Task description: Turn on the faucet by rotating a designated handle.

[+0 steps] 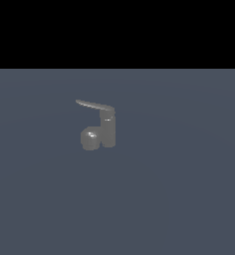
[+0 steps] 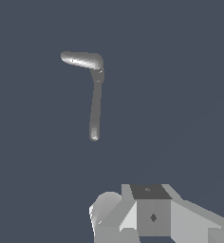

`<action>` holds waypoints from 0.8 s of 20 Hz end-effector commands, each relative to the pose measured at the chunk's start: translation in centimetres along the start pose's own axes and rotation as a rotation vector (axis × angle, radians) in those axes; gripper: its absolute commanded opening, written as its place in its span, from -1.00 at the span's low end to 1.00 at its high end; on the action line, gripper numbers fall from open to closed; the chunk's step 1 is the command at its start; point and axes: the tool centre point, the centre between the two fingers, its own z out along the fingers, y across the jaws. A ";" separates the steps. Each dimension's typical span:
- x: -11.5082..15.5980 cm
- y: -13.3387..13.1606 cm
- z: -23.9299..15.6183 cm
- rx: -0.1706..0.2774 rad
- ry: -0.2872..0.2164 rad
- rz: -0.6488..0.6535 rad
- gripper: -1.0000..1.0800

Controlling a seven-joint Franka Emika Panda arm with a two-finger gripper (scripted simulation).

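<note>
The dull-grey faucet stands alone on the flat blue-grey floor in the exterior view, its stub spout low beside the post. The flat handle tops the post and points to the exterior view's left. In the wrist view the faucet is seen from above. The broader handle blade and the thinner spout meet at the post in an L. Only blocky white and grey parts of my gripper show at the frame edge, well apart from the faucet. Its fingers are not distinguishable. The arm is out of the exterior view.
Plain blue-grey floor lies all around the faucet, with a black band above it in the exterior view. No other objects show.
</note>
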 end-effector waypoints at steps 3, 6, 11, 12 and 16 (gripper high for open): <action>0.1 0.1 0.0 0.003 0.000 0.004 -1.00; 0.3 0.3 0.0 0.019 0.001 0.021 -1.00; 0.7 0.7 0.1 0.043 0.001 0.047 -1.00; 0.7 0.7 0.1 0.043 0.001 0.047 -1.00; 0.8 0.6 0.1 0.042 0.001 0.050 -1.00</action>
